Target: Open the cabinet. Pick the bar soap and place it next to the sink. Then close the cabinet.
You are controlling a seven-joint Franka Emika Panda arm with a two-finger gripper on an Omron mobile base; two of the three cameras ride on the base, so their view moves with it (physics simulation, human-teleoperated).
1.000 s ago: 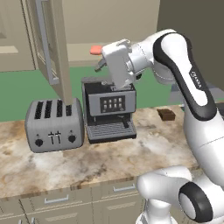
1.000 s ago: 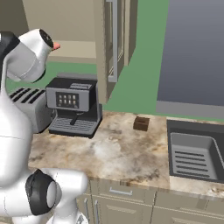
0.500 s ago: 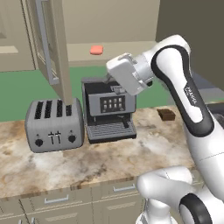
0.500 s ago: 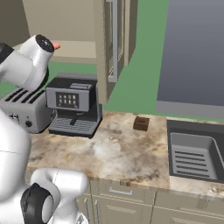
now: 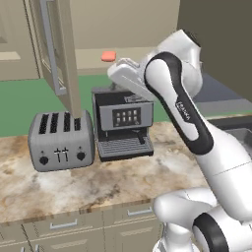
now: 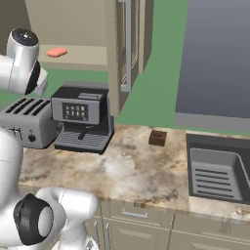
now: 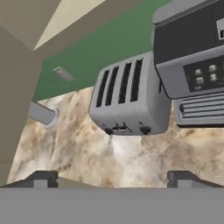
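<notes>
The cabinet stands open, its beige door point(image 5: 58, 49) swung out over the toaster, with the silver bar handle point(image 6: 127, 46) on it. The salmon-pink bar soap point(image 5: 109, 55) lies on the cabinet shelf point(image 6: 78, 54), and it is also seen as the bar soap point(image 6: 57, 52) from the right. My hand point(image 5: 125, 74) hangs just below and in front of the soap, above the coffee machine. My gripper point(image 7: 113, 179) is open with nothing between its fingertips point(image 7: 41, 178), and it looks down at the toaster. The dark sink point(image 6: 217, 171) lies at the counter's right end.
A silver toaster point(image 5: 61, 140) and a black coffee machine point(image 5: 123, 123) stand on the marble counter point(image 6: 132, 171) under the cabinet. A small dark brown block point(image 6: 157, 137) sits between the machine and the sink. The door edge point(image 7: 17, 87) is close on the hand's left.
The arm has swung and folded, its elbow now in front of the hand in the left base view. The hand has tipped downward near the shelf. The soap has not moved.
</notes>
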